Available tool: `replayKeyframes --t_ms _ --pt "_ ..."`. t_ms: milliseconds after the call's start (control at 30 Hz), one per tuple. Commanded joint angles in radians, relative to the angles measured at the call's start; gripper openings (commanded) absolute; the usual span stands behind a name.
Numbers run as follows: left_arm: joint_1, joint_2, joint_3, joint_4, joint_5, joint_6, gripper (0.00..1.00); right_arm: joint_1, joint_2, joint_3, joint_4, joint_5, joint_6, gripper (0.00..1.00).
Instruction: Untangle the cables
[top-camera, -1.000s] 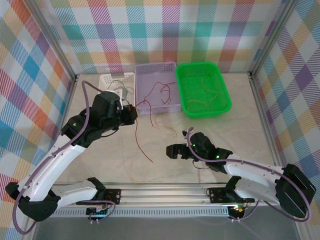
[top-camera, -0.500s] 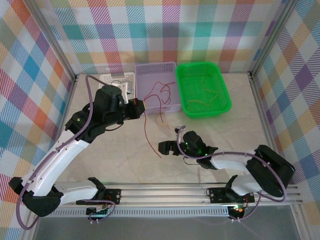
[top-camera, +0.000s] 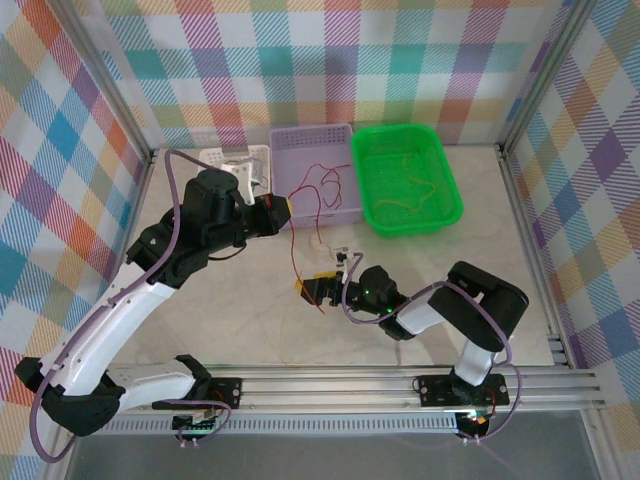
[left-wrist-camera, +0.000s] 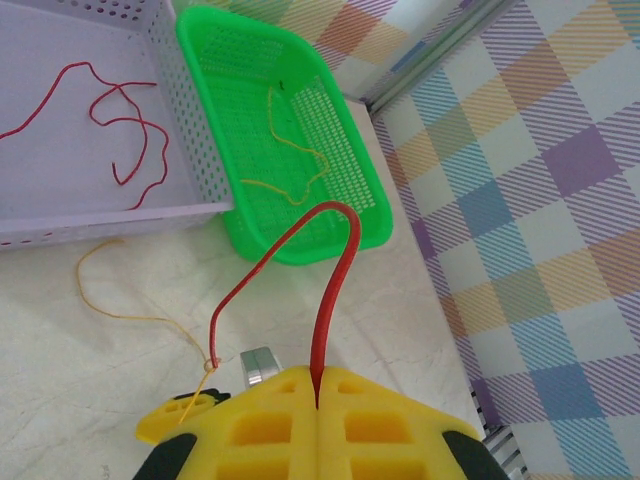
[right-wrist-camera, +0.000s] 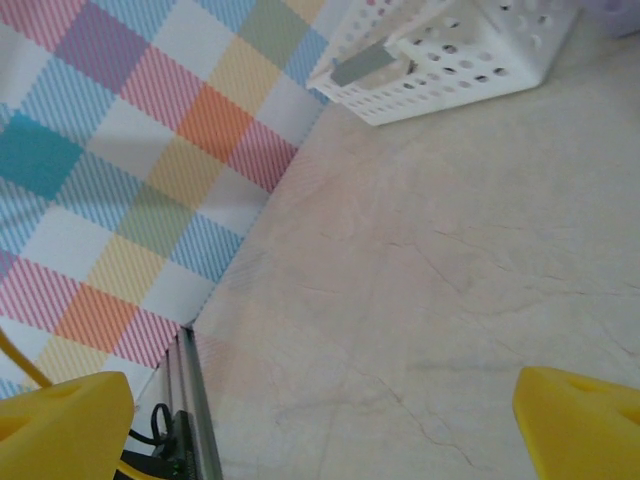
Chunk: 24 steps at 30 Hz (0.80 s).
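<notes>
My left gripper (top-camera: 287, 208) is shut on a red cable (left-wrist-camera: 335, 260) and holds it above the table, left of the purple basket. The cable arches up from the yellow fingers (left-wrist-camera: 380, 420), then drops to a small knot with a thin orange-yellow cable (left-wrist-camera: 120, 312). In the top view the red cable (top-camera: 296, 262) hangs down to my right gripper (top-camera: 312, 288). That gripper is low over the table and stands open (right-wrist-camera: 320, 430), with only bare table between its yellow fingertips (right-wrist-camera: 60, 420). A second red cable (top-camera: 322, 185) lies in the purple basket. An orange-yellow cable (top-camera: 415, 185) lies in the green one.
The purple basket (top-camera: 312, 140) and the green basket (top-camera: 432, 218) stand side by side at the back. A white basket (top-camera: 225, 158) sits behind the left arm, near the left wall. The right arm is folded back across the table's front right.
My right gripper has swept left across the table to the hanging end of the red cable. My left gripper has shifted right and back towards the purple basket, still gripping the cable.
</notes>
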<state>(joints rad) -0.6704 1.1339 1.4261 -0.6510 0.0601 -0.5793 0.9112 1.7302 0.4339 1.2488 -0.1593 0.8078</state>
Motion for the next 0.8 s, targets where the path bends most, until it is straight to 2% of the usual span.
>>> replayKeyframes --t_ms 0,167,233,433,767 --pt "0.005 -0.022 0.028 0.022 -0.002 0.002 0.00 0.031 0.010 0.033 0.148 -0.025 -0.015 0.95" --pt "0.005 -0.025 0.024 0.008 -0.021 0.014 0.00 0.037 -0.030 -0.020 0.142 0.030 -0.029 0.96" --pt "0.005 -0.026 0.019 0.008 -0.026 0.017 0.00 0.037 -0.066 -0.019 0.066 0.020 -0.038 0.96" --pt "0.005 -0.025 0.021 0.010 -0.035 0.020 0.00 0.045 -0.198 0.014 -0.309 0.005 -0.106 0.97" --pt "0.005 -0.004 0.025 0.032 -0.022 0.007 0.00 0.054 -0.334 -0.014 -0.447 0.021 -0.177 0.97"
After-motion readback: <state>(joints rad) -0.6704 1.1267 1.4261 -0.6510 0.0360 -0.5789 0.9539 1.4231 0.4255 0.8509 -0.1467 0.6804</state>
